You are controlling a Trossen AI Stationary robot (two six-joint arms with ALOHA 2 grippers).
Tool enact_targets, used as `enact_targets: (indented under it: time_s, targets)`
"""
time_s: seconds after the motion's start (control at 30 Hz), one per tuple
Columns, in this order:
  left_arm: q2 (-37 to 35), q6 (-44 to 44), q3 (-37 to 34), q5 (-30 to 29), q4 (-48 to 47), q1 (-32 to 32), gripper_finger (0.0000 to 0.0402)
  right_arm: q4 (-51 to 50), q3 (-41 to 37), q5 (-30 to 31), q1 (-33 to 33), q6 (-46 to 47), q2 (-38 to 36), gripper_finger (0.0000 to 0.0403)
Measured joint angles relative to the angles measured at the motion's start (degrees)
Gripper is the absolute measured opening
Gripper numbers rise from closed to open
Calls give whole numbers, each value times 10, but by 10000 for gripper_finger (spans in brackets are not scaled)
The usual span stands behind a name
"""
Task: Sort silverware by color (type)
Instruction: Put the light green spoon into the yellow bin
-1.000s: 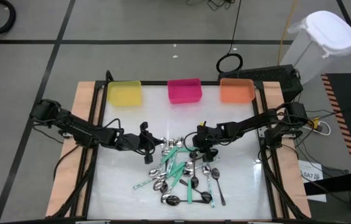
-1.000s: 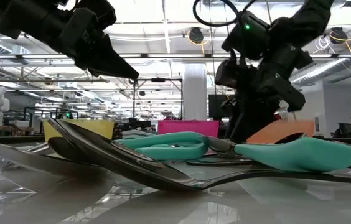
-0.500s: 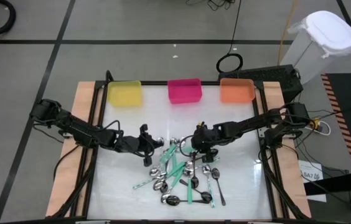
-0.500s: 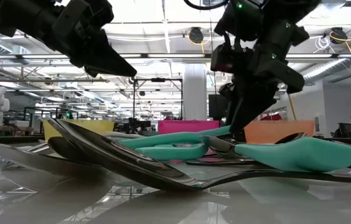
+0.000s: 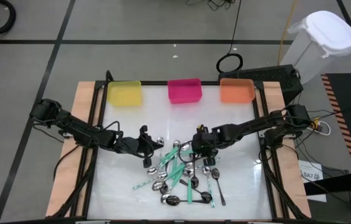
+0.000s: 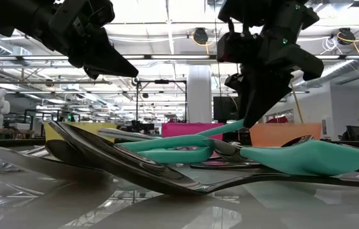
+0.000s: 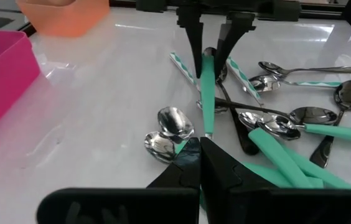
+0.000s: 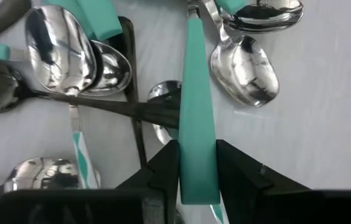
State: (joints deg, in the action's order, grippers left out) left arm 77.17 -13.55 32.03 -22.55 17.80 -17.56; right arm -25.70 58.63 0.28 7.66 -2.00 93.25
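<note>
The silverware (image 5: 182, 177) lies in a heap at the table's middle: teal-handled, all-silver and dark spoons. My right gripper (image 5: 196, 147) stands over the heap's far side, shut on one teal-handled spoon (image 7: 207, 93). My left gripper (image 5: 152, 147) hovers shut to the left of the heap, above the table, holding nothing; in the low view it hangs high (image 6: 125, 69). My right gripper pinches the teal handle near its free end (image 8: 195, 163) between its two fingers (image 8: 163, 168). The fingers come steeply from above, along the handle. The handle end is raised and the spoon slants down (image 6: 211, 131) into the heap, its bowl end hidden.
Three bins stand along the far edge: yellow (image 5: 124, 93), pink (image 5: 184, 90) and orange (image 5: 236, 89). Bare white table lies between the bins and the heap and to the heap's left and right. A loose silver spoon bowl (image 7: 174, 121) lies just before my left gripper.
My right gripper has risen and tipped more steeply downward, drawing the teal spoon's handle end up off the heap while its other end stays among the spoons.
</note>
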Motion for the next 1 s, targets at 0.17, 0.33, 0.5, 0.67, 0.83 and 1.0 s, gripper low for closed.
enact_targets:
  time_s: [0.17, 0.33, 0.5, 0.67, 0.83, 1.0]
  targets:
    - [0, -3, 0, 0, 0, 0, 1, -3, 1, 16, 6, 2, -4, 81]
    - [0, -5, 0, 0, 0, 0, 1, -16, 1, 30, 11, 14, -23, 81]
    - [0, -5, 0, 0, 0, 0, 1, -17, 1, 50, 23, 16, -46, 81]
    - [0, -6, 0, 0, 0, 0, 1, -35, 1, 59, 35, 26, -59, 81]
    - [0, -8, 0, 0, 0, 0, 1, -44, 1, 60, 44, 29, -63, 81]
    - [0, -15, 0, 0, 1, 0, 1, -51, 1, 59, 53, 38, -75, 80]
